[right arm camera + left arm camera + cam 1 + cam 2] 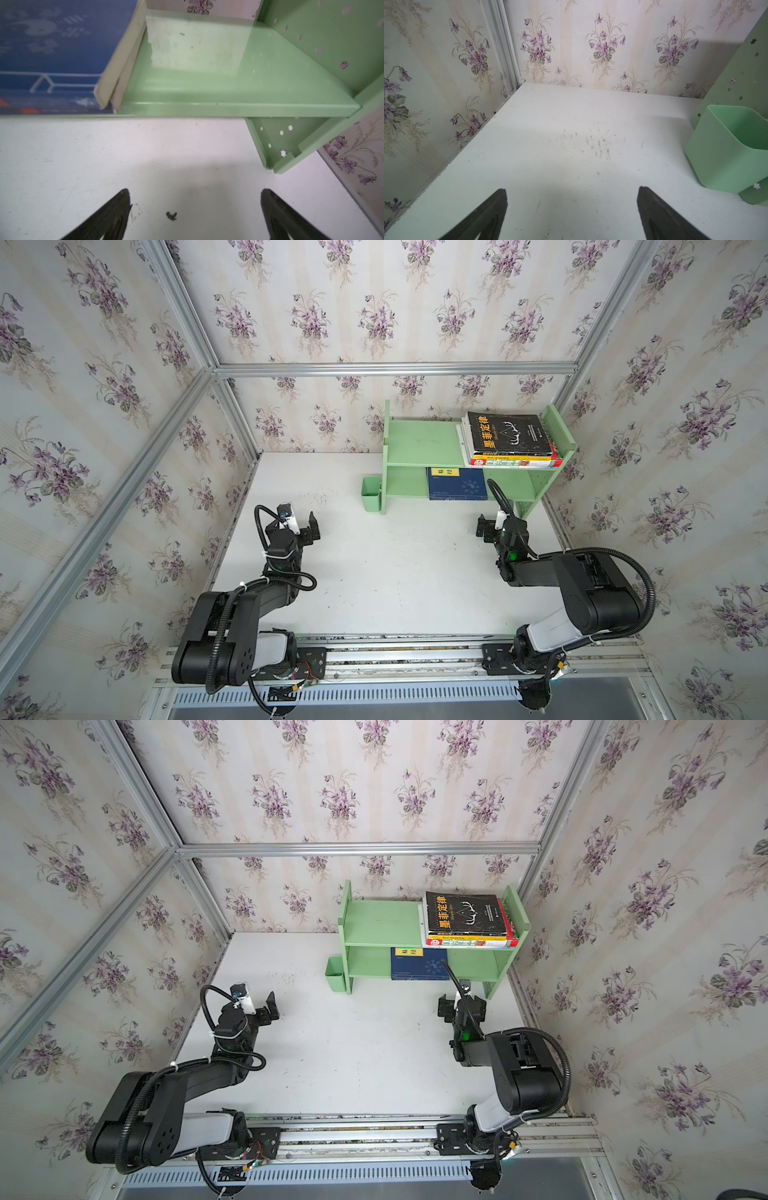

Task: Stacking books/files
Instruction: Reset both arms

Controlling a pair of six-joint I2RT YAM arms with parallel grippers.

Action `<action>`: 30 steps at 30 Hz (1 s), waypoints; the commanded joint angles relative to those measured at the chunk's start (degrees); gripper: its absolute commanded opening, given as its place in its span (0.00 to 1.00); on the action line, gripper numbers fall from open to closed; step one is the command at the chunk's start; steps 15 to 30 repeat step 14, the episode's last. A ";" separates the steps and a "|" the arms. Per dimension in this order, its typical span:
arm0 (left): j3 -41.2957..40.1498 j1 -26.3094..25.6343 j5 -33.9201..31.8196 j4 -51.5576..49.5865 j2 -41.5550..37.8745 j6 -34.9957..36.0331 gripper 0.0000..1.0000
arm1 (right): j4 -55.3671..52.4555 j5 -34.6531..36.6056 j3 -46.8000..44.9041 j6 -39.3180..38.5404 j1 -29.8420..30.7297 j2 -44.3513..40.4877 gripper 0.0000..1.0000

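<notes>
Two groups of books rest on the green shelf [419, 443]. The black book [509, 433] tops a pile at the right end of the upper tier, close to the side panel. The navy books [457, 485] lie flat on the lower tier. The left gripper [572, 191] and right gripper [195, 193] are both spread wide and empty above the bare white table [395, 572]. The right gripper faces the free right half of the lower tier. A green cup [370, 494] adjoins the shelf's left side.
</notes>
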 commanded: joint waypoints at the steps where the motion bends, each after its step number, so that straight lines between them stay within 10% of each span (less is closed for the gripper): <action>1: 0.59 -0.41 0.61 0.73 0.19 1.79 1.00 | 2.50 0.41 0.25 -0.41 0.02 -0.20 1.00; 30: 0.55 -0.42 0.65 0.69 -0.04 1.76 1.00 | 2.45 0.41 0.21 -0.43 0.07 -0.27 1.00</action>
